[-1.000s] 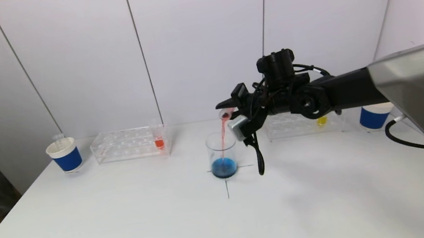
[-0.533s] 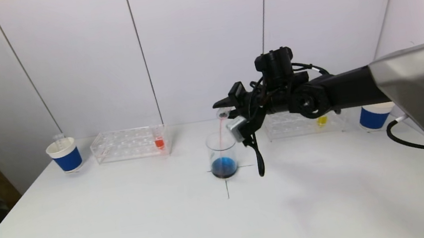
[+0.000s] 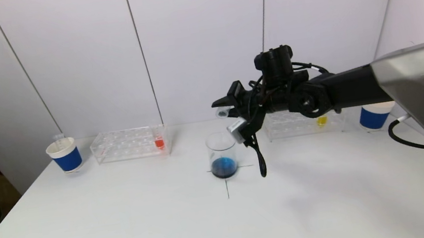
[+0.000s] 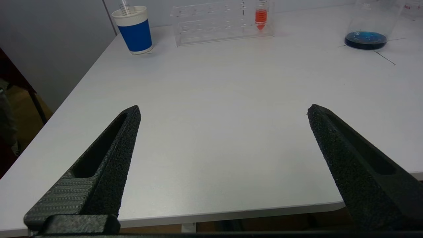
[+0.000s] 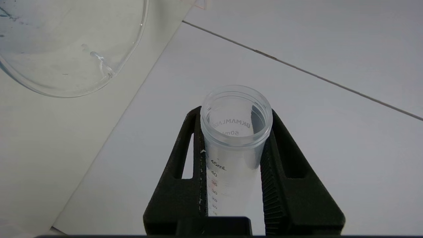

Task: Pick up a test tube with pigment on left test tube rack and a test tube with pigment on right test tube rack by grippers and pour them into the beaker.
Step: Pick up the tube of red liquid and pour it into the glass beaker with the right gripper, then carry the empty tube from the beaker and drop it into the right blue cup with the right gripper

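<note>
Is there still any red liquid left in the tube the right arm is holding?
No, the test tube between the right gripper fingers looks clear and empty inside.

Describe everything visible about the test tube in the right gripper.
The test tube is clear plastic with an open threaded mouth, printed millilitre marks and a brand name. It looks emptied, with no stream leaving it. The right gripper clamps it on both sides, holding it tipped, mouth toward the beaker, above and beside the rim.
</note>
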Motion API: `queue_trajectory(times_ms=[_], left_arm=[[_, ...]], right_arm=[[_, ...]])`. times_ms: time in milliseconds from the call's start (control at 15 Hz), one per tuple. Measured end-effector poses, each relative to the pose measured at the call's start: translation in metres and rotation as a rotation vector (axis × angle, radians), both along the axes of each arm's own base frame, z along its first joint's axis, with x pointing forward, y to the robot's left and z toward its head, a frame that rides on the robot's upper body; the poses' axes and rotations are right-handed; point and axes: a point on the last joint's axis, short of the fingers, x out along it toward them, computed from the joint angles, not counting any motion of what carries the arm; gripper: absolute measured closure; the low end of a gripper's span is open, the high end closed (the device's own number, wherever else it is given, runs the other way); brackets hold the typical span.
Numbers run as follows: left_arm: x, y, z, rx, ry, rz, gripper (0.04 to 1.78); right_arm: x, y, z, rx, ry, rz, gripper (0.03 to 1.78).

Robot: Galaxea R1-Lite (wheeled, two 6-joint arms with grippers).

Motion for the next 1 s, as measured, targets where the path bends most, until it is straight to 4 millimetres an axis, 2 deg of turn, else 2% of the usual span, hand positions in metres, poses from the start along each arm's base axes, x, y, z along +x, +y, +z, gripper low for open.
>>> queue_trajectory(times_ms=[467,1000], left_arm=[[0.0,0.0,0.0,0.0,0.0,0.0,0.06],[0.0,0.0,0.0,0.001,0.0,0.0,0.06]], right_arm=[[-0.002,0.001,0.001,-0.011,-0.004,-0.001,1.3],[-0.005,0.013,0.006,0.214,0.244,0.003,1.3]])
